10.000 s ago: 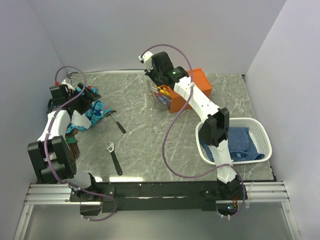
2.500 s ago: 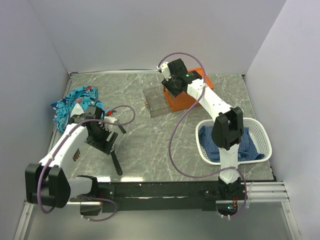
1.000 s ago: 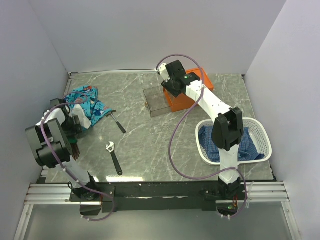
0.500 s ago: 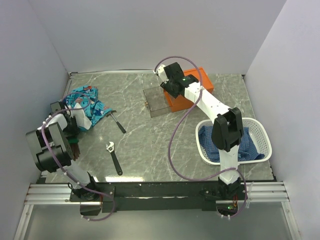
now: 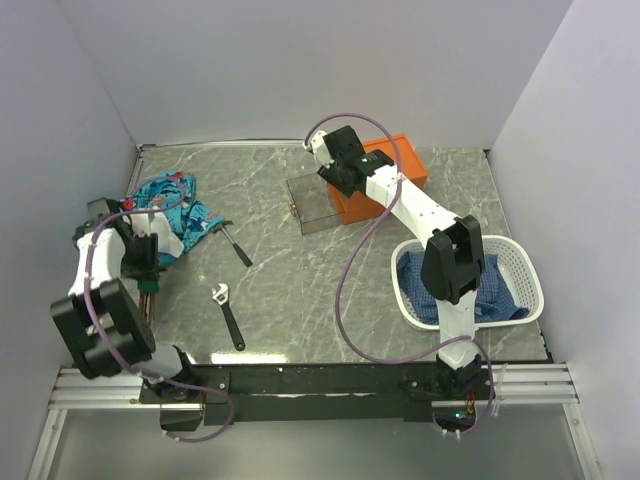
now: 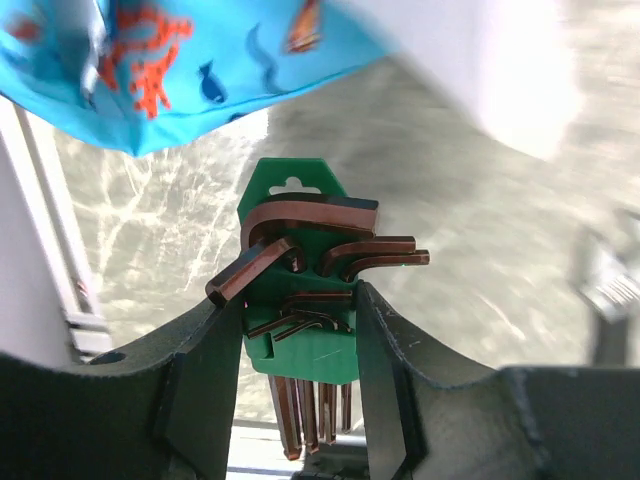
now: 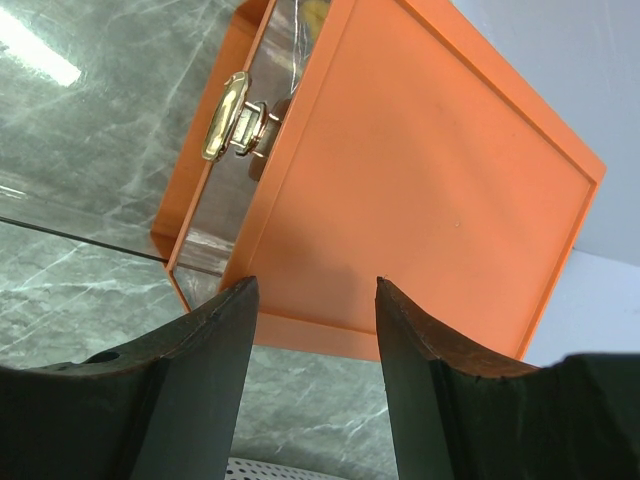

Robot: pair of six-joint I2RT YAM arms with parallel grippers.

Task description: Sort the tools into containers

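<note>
Currently in play: a set of brown metal hex keys in a green plastic holder (image 6: 305, 240) (image 5: 148, 298), seen held above the left edge of the grey marbled table (image 5: 300, 290).
Left gripper: the left gripper (image 6: 300, 310) (image 5: 143, 262) is clamped on the green holder, with one black finger pressed to each side. The long ends of the keys are pointed down toward the table.
Other tools: a silver adjustable wrench with a black handle (image 5: 229, 316) is seen flat on the table to the right of the hex keys, well apart from them. A small black-handled hammer (image 5: 237, 244) is spotted further back.
Container: an orange rectangular box (image 5: 402, 161) (image 7: 430, 190) is set at the far middle of the table. A clear plastic compartment (image 5: 315, 205) is laid against its left side, and a gold latch (image 7: 232, 128) is picked out in the wrist view.
Right gripper: the right gripper (image 7: 312, 285) is held over the box with its fingers spread and nothing caught between them. Contact with the box cannot be told.
Surroundings: a blue fish-patterned cloth (image 5: 172, 205) (image 6: 200, 70) is bunched beside the hammer, just beyond the hex keys. A white perforated basket (image 5: 522, 262) holding a blue cloth (image 5: 470, 285) is placed at the right.
</note>
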